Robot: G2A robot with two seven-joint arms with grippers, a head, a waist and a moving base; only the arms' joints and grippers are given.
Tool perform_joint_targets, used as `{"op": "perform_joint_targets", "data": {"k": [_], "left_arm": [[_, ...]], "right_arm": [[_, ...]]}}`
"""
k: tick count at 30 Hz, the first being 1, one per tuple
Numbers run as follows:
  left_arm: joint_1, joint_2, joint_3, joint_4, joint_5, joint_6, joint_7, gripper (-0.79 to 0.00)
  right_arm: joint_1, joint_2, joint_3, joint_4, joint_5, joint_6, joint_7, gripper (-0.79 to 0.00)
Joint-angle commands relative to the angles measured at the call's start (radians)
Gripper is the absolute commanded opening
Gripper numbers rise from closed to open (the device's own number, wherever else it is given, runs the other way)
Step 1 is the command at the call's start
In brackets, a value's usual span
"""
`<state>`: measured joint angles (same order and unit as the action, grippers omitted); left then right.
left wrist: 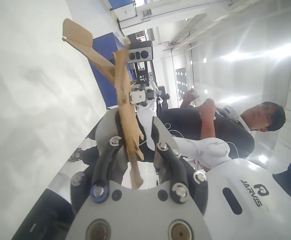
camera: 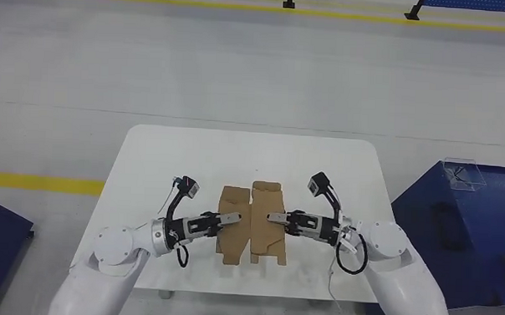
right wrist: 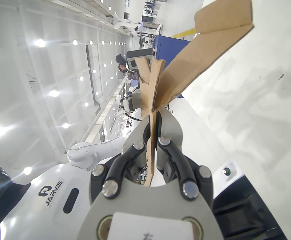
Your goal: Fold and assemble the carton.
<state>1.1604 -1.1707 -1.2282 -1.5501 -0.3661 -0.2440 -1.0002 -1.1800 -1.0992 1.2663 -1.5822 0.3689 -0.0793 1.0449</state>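
Top view: the plain brown carton (camera: 250,224), part folded, sits over the near half of the white table (camera: 152,154). The left gripper (camera: 220,224) is at one side of it and the right gripper (camera: 271,217) at the other. A blue bin (camera: 451,215) stands beside the table with a clear box (camera: 463,173) on top.

Left wrist view: the left gripper (left wrist: 136,117) has its jaws well apart. A carton (left wrist: 124,91) edge runs between them, against one finger and clear of the other.

Right wrist view: the right gripper (right wrist: 152,116) has its jaws nearly closed and pinches a carton (right wrist: 181,68) edge. The panels splay apart beyond it.
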Motion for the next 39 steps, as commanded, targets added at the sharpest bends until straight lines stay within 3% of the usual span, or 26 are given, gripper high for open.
{"op": "perform_joint_targets", "data": {"k": [1, 2, 3, 4, 11, 12, 13, 14, 15, 16, 19, 20, 21, 22, 31, 32, 33, 39], "left_arm": [[-0.003, -0.001, -0.001, 0.011, -0.027, 0.0, 0.011, -0.785], [-0.006, -0.001, 0.0, 0.015, -0.033, 0.0, 0.002, -0.785], [-0.009, 0.0, -0.002, 0.02, -0.032, -0.002, -0.001, -0.785], [-0.011, 0.0, -0.003, 0.023, -0.032, -0.004, -0.003, -0.785], [-0.005, 0.005, -0.001, 0.0, -0.039, -0.063, -0.058, -0.785], [-0.002, 0.006, 0.002, -0.005, -0.041, -0.085, -0.077, -0.785], [0.001, 0.006, 0.0, -0.007, -0.041, -0.111, -0.082, -0.785], [0.005, 0.006, 0.0, -0.012, -0.044, -0.135, -0.085, -0.785], [0.01, 0.007, 0.003, -0.019, -0.051, -0.155, -0.094, -0.785], [0.014, 0.007, 0.0, -0.024, -0.056, -0.176, -0.096, -0.785], [0.024, 0.01, -0.005, -0.03, -0.051, -0.197, -0.093, -0.785], [0.026, 0.01, -0.006, -0.031, -0.046, -0.198, -0.089, -0.785], [0.027, 0.011, -0.004, -0.032, -0.046, -0.195, -0.09, -0.785], [0.027, 0.012, -0.003, -0.032, -0.047, -0.193, -0.092, -0.785], [0.029, 0.015, 0.007, -0.031, -0.027, -0.188, -0.074, -0.785], [0.028, 0.016, 0.008, -0.028, -0.021, -0.182, -0.076, -0.671], [0.027, 0.016, 0.007, -0.027, -0.016, -0.178, -0.073, 0.0], [0.027, 0.016, 0.007, -0.027, -0.016, -0.178, -0.073, 0.0]], "right_arm": [[0.006, 0.0, -0.004, 0.007, 0.023, 0.019, 0.014, -0.486], [0.011, 0.0, -0.003, 0.012, 0.023, 0.02, 0.015, -0.422], [0.014, 0.0, -0.001, 0.017, 0.023, 0.018, 0.009, -0.185], [0.016, 0.0, 0.001, 0.024, 0.03, 0.019, 0.004, 0.0], [0.055, -0.008, 0.046, 0.145, 0.271, 0.126, -0.049, 0.0], [0.067, -0.01, 0.046, 0.166, 0.297, 0.147, -0.04, -0.043], [0.078, -0.011, 0.042, 0.182, 0.305, 0.154, -0.033, -0.172], [0.086, -0.012, 0.036, 0.194, 0.307, 0.156, -0.025, -0.237], [0.091, -0.013, 0.028, 0.203, 0.307, 0.154, -0.015, -0.397], [0.095, -0.014, 0.019, 0.208, 0.297, 0.15, -0.005, -0.477], [0.101, -0.015, -0.003, 0.216, 0.269, 0.134, 0.015, -0.536], [0.102, -0.015, -0.008, 0.218, 0.262, 0.127, 0.016, -0.637], [0.103, -0.016, -0.013, 0.219, 0.264, 0.124, 0.019, -0.674], [0.103, -0.017, -0.017, 0.219, 0.265, 0.121, 0.02, -0.785], [0.093, -0.017, -0.028, 0.185, 0.264, 0.113, 0.026, -0.785], [0.091, -0.017, -0.029, 0.184, 0.266, 0.121, 0.024, -0.785], [0.092, -0.017, -0.03, 0.183, 0.267, 0.136, 0.028, -0.785], [0.089, -0.016, -0.026, 0.172, 0.256, 0.125, 0.007, -0.785]]}}
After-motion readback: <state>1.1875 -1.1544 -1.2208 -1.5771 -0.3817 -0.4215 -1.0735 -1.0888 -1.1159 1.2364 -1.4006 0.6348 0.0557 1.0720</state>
